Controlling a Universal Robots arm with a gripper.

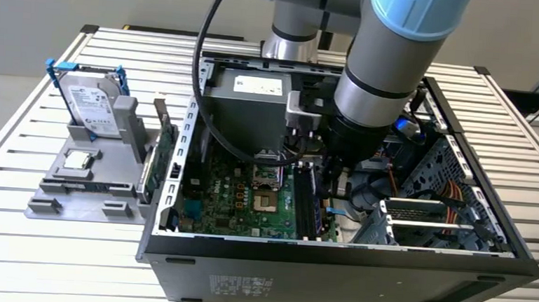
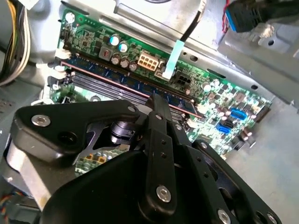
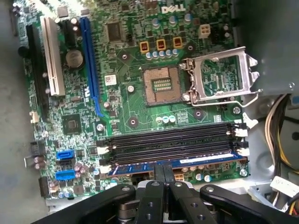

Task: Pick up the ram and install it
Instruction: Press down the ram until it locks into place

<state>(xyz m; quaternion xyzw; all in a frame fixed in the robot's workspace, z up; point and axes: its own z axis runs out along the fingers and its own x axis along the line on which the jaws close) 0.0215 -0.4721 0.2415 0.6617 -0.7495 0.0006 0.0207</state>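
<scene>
The ram (image 3: 205,161) is a thin strip with a white label. It stands edge-on in the memory slot nearest the motherboard's edge, also seen as the ram (image 2: 112,78) in the second wrist view. My gripper (image 3: 163,167) is shut, its two black fingers pressed together. Their tips rest on, or hover just over, the middle of the ram's top edge; the fingers meet along the stick's length rather than across it. In the second wrist view my gripper (image 2: 156,100) sits at that same spot. The exterior view shows the arm (image 1: 377,80) reaching down into the open computer case (image 1: 338,257).
Three empty black slots (image 3: 173,140) lie beside the ram, then the open processor socket (image 3: 161,86) with its raised frame (image 3: 219,74). Cables (image 3: 280,135) hang close by. Outside the case, a grey holder (image 1: 79,199) carries a hard drive (image 1: 94,109), a silver chip (image 1: 80,159) and a green card (image 1: 162,155).
</scene>
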